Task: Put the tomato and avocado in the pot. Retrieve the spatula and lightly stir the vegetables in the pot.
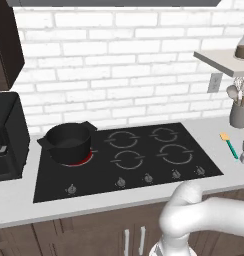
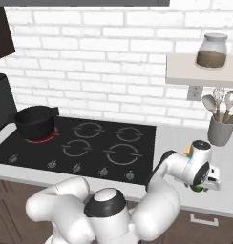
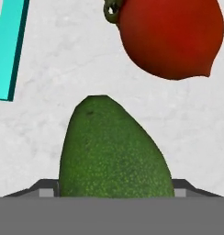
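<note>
Avocado nearest; tomato beyond, spatula apparently alongside.

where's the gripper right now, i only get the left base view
observer: the gripper is low over the counter, right of the cooktop, pointing down.
operator: anything between the fingers
observer: yes, the hand view has the avocado lying between the two tips; can't tell if they press on it.
</note>
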You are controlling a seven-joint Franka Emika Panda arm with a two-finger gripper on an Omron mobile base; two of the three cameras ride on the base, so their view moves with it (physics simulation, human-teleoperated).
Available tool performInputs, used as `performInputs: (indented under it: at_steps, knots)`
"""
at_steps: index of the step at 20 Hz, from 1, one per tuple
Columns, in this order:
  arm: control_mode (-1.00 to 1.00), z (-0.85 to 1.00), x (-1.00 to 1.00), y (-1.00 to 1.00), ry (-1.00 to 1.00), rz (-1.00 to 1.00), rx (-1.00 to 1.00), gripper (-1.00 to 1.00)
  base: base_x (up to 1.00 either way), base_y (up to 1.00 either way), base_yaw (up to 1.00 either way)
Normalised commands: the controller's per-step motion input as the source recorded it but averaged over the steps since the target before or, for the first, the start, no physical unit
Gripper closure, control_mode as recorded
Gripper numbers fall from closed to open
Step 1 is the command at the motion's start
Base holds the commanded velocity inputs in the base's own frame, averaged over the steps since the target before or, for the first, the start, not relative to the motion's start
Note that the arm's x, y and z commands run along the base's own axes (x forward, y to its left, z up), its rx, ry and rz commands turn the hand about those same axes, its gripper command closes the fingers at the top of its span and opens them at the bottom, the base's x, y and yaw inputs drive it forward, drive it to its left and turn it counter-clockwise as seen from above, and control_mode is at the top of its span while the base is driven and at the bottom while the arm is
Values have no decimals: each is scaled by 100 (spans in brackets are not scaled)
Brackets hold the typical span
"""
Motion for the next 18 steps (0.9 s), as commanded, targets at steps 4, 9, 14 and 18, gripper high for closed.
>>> performInputs:
  at_steps: [4,9,14,18]
  knots:
    - [-100,-4,0,0,-1,0,0,100,0,0,0]
    - [-100,52,-15,24,-16,0,0,100,0,0,0]
    - [-100,86,-15,65,-15,2,-2,100,0,0,0]
    - [-100,73,-2,94,-3,3,-3,100,0,0,0]
